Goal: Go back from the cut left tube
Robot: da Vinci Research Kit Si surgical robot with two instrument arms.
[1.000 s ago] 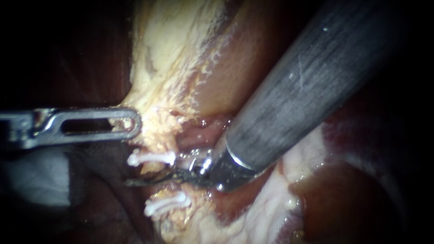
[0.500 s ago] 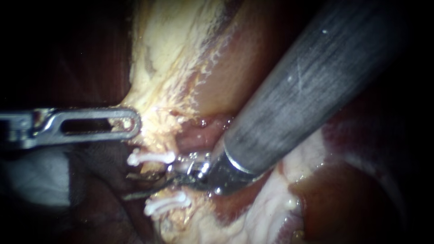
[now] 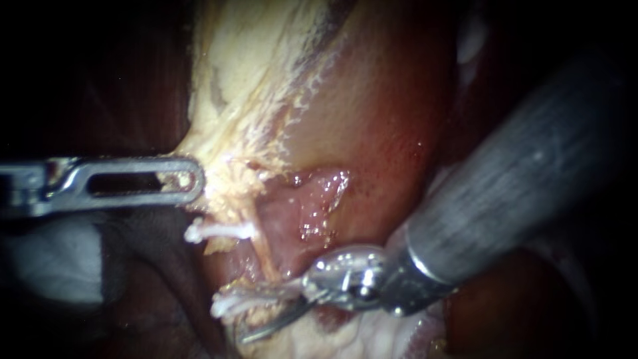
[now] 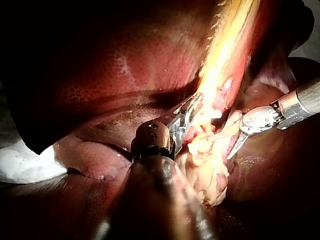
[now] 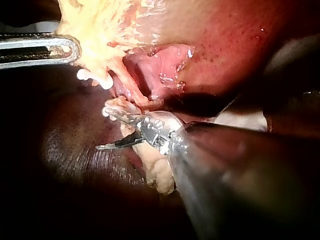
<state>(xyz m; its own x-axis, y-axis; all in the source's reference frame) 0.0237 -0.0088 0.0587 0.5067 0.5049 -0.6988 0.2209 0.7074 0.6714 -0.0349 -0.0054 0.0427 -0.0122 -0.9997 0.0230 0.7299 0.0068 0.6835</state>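
Right instrument [image 3: 249, 316] nearest, blades slightly apart and holding nothing, upper blade against the lower clip [image 3: 229, 304], cut tube [image 3: 217, 246] just beyond the blades, its stub under the upper clip [image 3: 222, 231], left instrument [image 3: 195, 179] farther back, jaws clamped on fatty tissue [image 3: 239, 133]

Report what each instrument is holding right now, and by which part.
Left instrument grips the pale fatty tissue by its edge beside the upper clip. Right instrument, blades apart, holds nothing.

The left instrument [image 3: 197, 181] was cut off at the endoscope view's edge; the right instrument [image 3: 256, 316] had a blurred shaft; 1 clip [image 3: 227, 305] lay partly under its blade.
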